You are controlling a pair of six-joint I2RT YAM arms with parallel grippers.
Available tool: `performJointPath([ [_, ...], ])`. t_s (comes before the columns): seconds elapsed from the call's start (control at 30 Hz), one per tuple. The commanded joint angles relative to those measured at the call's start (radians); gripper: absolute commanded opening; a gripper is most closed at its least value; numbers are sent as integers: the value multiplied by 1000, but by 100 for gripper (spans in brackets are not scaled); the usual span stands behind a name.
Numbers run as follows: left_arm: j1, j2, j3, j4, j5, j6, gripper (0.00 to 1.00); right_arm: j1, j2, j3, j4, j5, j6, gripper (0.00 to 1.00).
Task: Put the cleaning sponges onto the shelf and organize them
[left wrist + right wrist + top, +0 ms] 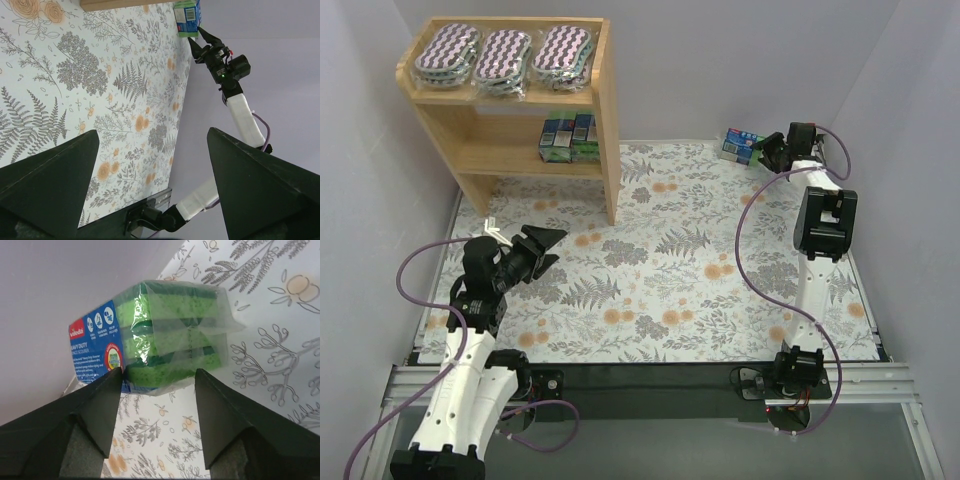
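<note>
— Since the floral bench point(720, 300) looks nearly bare, how much is left?

— Little, I'd judge. The wooden shelf point(607, 120) at the far left carries three purple zigzag scrub pads point(503, 55) side by side on its top tier. On the tier below are what look like two blue-and-green sponge packs point(570, 137).

— And the remainder?

— One wrapped green sponge pack point(165, 335) lies in the far right corner of the bench, close to the wall and well apart from the shelf.

— Is it held?

— Not yet. The right end effector point(159, 372) has its fingers spread, tips just at the pack's near edge, nothing pinched. The left end effector point(558, 247) hovers near the shelf's foot, spread and empty.
</note>
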Motion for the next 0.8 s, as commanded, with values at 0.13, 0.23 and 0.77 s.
performJointPath([
  [0.13, 0, -32, 41, -63, -7, 24, 81, 2, -43, -54, 106, -54, -8, 27],
  [0.23, 0, -35, 32, -60, -4, 29, 80, 0, -101, -141, 124, -88, -37, 16],
  [0.77, 0, -116, 69, -181, -11, 126, 78, 57, -650, -798, 186, -397, -104, 1],
])
